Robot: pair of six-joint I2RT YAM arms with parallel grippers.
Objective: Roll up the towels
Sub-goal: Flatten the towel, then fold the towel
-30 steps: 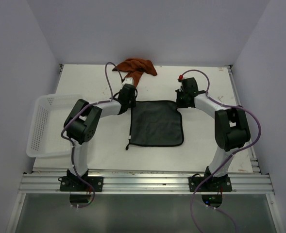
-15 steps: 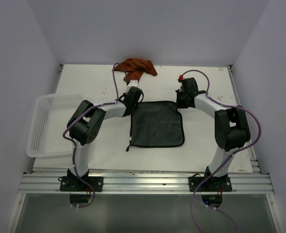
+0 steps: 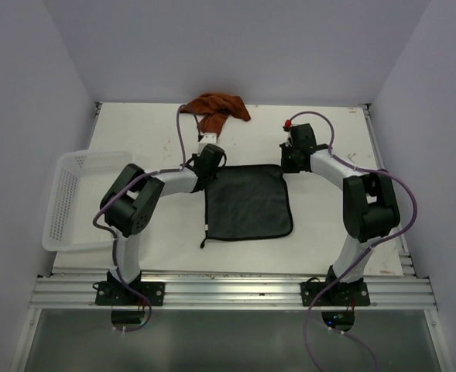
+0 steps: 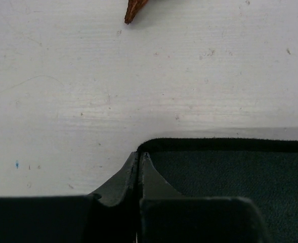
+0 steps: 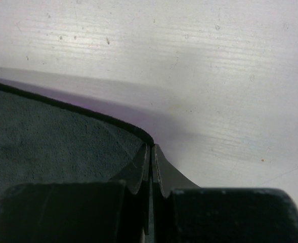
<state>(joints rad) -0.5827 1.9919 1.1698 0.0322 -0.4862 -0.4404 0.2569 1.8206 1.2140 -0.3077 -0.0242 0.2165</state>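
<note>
1. A white perforated basket [image 3: 63,203] sat tilted over the counter's [image 3: 330,232] left edge.
2. The left jaws were closed tight, pinching the far-left corner of the dark grey towel [image 3: 248,203].
3. The rust towel [image 3: 218,106] lay bunched at the counter's far edge, beyond the left arm and apart from the dark grey towel.
4. The dark grey towel lay spread flat at mid-counter, dark side up.
5. The right jaws were shut on its far-right corner, which was raised slightly.
</note>
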